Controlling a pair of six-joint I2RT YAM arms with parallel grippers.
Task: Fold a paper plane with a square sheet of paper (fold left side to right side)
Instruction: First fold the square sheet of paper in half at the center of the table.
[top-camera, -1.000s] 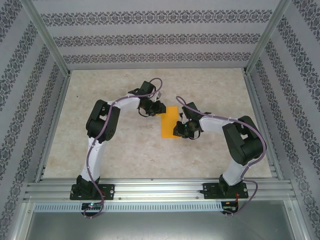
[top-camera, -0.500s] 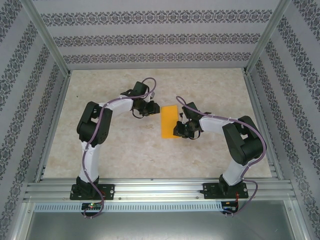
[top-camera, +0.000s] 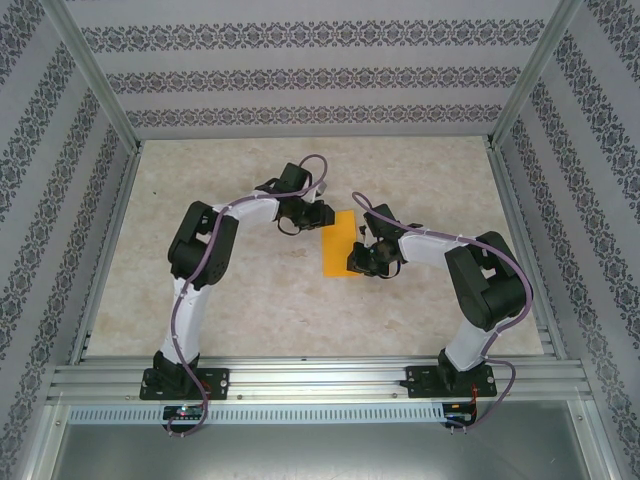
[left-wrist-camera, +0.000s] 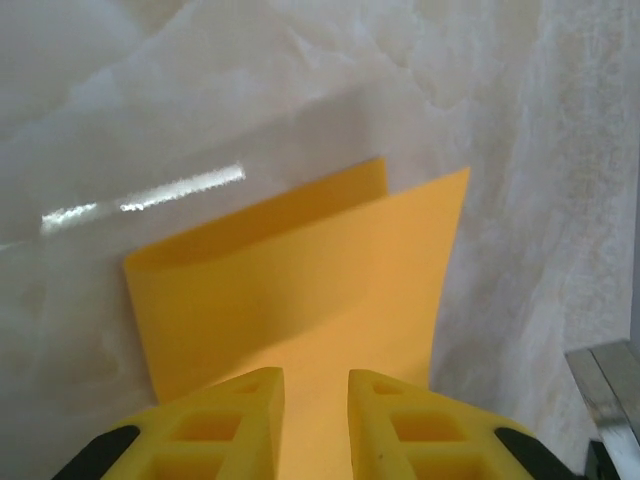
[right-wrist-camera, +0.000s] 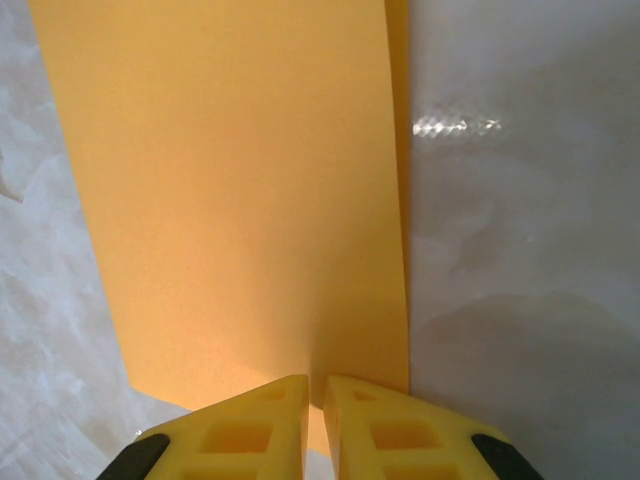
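Observation:
The square sheet of paper (top-camera: 337, 245) lies on the table folded in half, a narrow bright orange strip. In the left wrist view the paper (left-wrist-camera: 300, 270) shows two layers, the upper one bowed up off the lower. My left gripper (top-camera: 320, 218) is at the strip's far left corner; its jaws (left-wrist-camera: 316, 385) stand a little open above the paper, with nothing between them. My right gripper (top-camera: 358, 262) is at the near right corner. Its jaws (right-wrist-camera: 316, 385) are shut to a thin slit, tips resting on the paper (right-wrist-camera: 240, 200) at its near edge.
A pale marbled table (top-camera: 250, 300) carries everything, fenced by an aluminium frame (top-camera: 300, 372) in front and patterned walls (top-camera: 310, 80) on the other sides. Bare tabletop lies left, right and beyond the paper.
My left arm drew back to the left half a second ago, then came back right to the paper's far left corner, its jaws narrowing slightly. The right arm has not moved.

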